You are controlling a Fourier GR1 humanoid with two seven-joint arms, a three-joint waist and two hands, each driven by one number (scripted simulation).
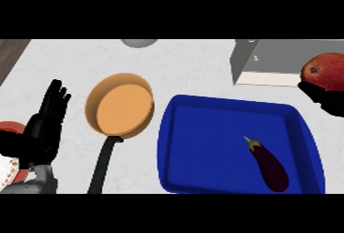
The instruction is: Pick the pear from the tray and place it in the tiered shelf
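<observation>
Pear (324, 71): one, in right hand (324, 99); tray (201, 136): one eggplant (269, 165).

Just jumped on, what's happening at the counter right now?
The right hand is holding the pear up at the view's right edge, beside the grey tiered shelf; the pear is not on the shelf yet. The blue tray now holds only an eggplant. To the tray's left lies an orange frying pan with a black handle. The left hand rests open at the left, fingers up.
</observation>
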